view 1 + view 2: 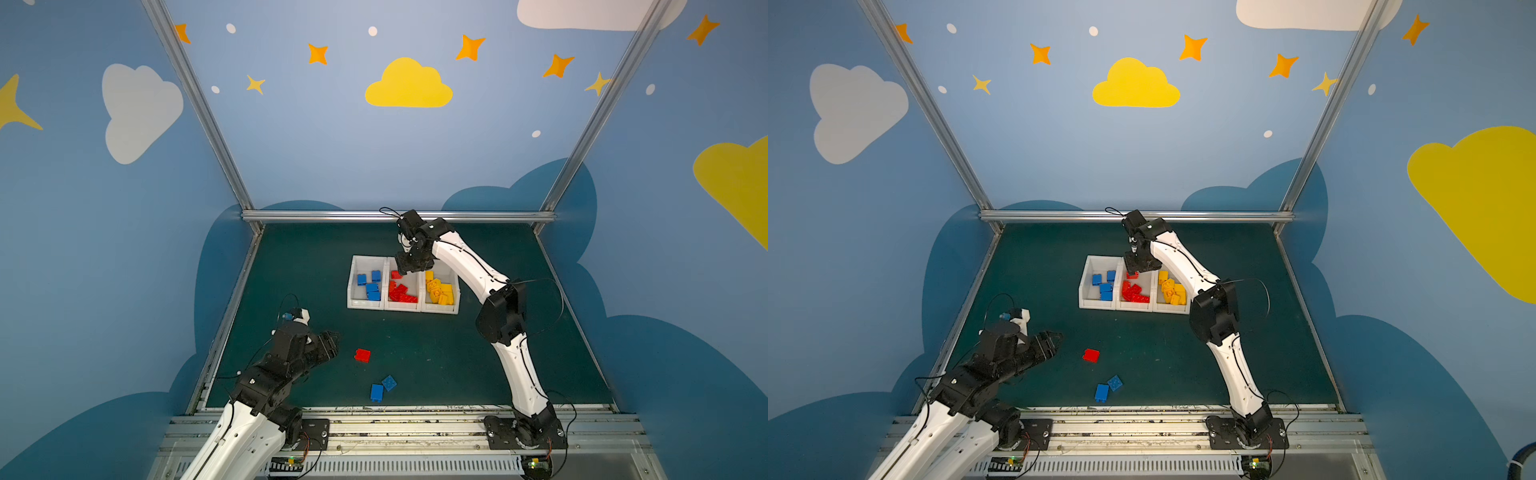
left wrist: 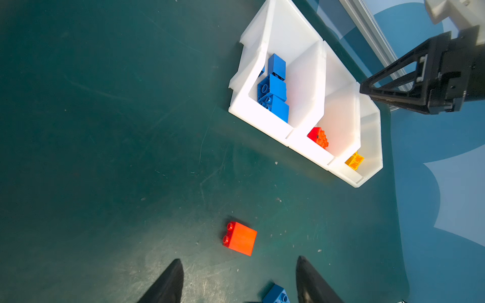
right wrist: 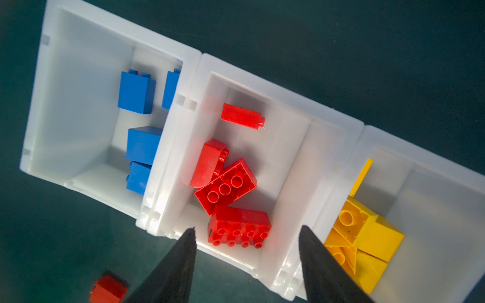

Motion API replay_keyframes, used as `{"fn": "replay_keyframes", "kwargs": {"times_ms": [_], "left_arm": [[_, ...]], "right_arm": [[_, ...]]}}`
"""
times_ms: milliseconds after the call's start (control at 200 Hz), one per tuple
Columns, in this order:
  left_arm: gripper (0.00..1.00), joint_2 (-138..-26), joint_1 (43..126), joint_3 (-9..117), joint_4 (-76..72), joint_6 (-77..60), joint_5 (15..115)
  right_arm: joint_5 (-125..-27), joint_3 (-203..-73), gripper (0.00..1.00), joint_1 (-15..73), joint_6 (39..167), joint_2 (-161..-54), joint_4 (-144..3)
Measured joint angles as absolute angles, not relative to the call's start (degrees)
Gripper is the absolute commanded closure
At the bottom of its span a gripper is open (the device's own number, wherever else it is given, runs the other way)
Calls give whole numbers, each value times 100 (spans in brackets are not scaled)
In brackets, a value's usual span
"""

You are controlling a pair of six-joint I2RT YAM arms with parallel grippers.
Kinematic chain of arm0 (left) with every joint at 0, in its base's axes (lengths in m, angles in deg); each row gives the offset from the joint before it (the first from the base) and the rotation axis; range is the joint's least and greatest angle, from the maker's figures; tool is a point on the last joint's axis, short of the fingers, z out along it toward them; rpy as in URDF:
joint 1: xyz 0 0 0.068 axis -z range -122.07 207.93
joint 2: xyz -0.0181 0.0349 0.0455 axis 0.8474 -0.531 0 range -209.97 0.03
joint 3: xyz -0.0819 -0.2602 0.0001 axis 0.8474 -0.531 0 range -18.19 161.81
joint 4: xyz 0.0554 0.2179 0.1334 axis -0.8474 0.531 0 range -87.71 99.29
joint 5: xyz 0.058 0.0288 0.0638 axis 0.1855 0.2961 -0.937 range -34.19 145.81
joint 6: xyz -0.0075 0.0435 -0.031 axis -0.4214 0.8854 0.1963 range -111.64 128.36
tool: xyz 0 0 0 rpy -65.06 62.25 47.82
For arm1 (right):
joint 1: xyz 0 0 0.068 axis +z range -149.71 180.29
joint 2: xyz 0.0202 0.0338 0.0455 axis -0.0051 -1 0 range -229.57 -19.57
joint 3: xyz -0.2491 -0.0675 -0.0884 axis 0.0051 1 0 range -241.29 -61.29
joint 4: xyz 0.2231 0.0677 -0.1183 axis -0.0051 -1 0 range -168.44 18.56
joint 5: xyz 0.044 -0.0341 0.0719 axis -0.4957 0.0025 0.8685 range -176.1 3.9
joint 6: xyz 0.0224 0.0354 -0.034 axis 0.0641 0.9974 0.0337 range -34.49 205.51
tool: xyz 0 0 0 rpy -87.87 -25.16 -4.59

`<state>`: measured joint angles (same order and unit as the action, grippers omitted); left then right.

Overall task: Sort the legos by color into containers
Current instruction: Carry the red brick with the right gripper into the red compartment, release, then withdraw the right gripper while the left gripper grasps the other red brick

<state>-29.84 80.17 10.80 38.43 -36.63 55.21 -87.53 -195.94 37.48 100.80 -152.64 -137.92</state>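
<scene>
Most legos (image 3: pixel 225 189) are sorted in the containers (image 1: pixel 402 308); a red brick (image 1: pixel 362 355) and two adjacent blue bricks (image 1: pixel 377 392) are left loose at six to seven o'clock of them; the blue pair may be grabbed together or scattered; the left gripper (image 2: pixel 239 259) and right gripper (image 3: pixel 246 230) are held with jaws apart, empty.

Wrist-view edges cut off a loose blue brick (image 2: pixel 276 294) and a loose red brick (image 3: pixel 108 290).
</scene>
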Motion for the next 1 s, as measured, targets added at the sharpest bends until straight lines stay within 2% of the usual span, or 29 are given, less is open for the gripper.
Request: {"fn": "replay_keyframes", "kwargs": {"times_ms": [250,451,751,1001], "left_arm": [[32,-3008,8017,1080,3876,-3667,5589],[32,-3375,8017,1082,3858,-3604,5696],[34,-4442,8078,1100,3550,-3289,5960],[32,-5952,8550,1767,3509,-2824,6006]], "right_arm": [[-8640,-19194,37,3748,10268,-14508,-13789],[-8596,-17944,36,3748,10367,-13302,-13551],[-8773,-15940,35,3586,10528,-11721,-13285],[-9035,-13896,34,3322,10885,-10220,-12773]]}}
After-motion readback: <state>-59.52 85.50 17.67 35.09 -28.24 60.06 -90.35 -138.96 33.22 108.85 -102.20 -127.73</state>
